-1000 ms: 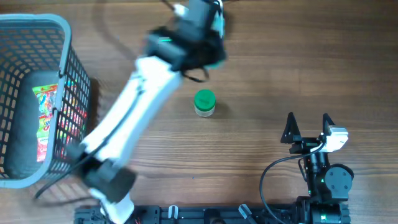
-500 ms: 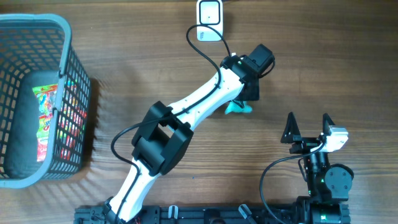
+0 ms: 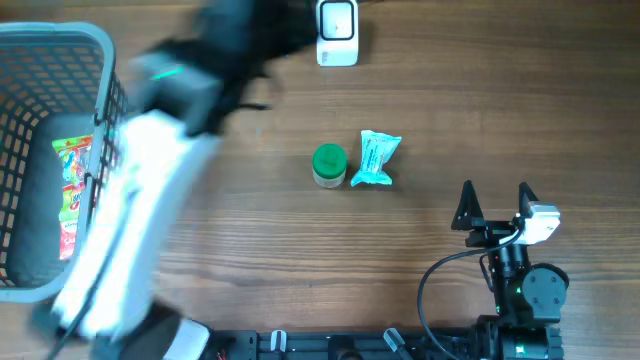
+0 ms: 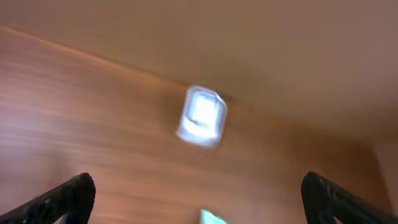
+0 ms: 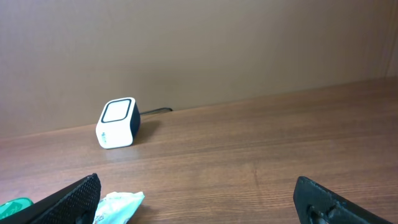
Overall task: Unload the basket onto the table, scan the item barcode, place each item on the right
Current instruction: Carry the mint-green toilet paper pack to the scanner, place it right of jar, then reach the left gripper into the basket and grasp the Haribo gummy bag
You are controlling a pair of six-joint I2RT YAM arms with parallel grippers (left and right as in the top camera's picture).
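Observation:
The white barcode scanner [image 3: 337,19] stands at the table's far edge, and shows in the left wrist view [image 4: 202,116] and the right wrist view [image 5: 118,122]. A teal packet [image 3: 376,159] lies flat on the wood, with nothing holding it, beside a green-lidded jar [image 3: 329,165]. My left arm is a blur over the far left, its gripper [image 3: 245,30] open and empty [image 4: 202,208]. Only the packet's tip [image 4: 208,218] shows between its fingers. My right gripper [image 3: 495,205] rests open and empty at the near right [image 5: 202,205], with the packet [image 5: 118,206] ahead to its left.
A grey wire basket [image 3: 110,60] stands at the left edge with a colourful packet [image 3: 75,190] inside. The scanner's cable runs off the far edge. The right arm's base and cable sit at the near right.
The left gripper has opened and left the teal packet on the table beside the jar. The left arm has swung away to the left, toward the basket. The right arm is still.

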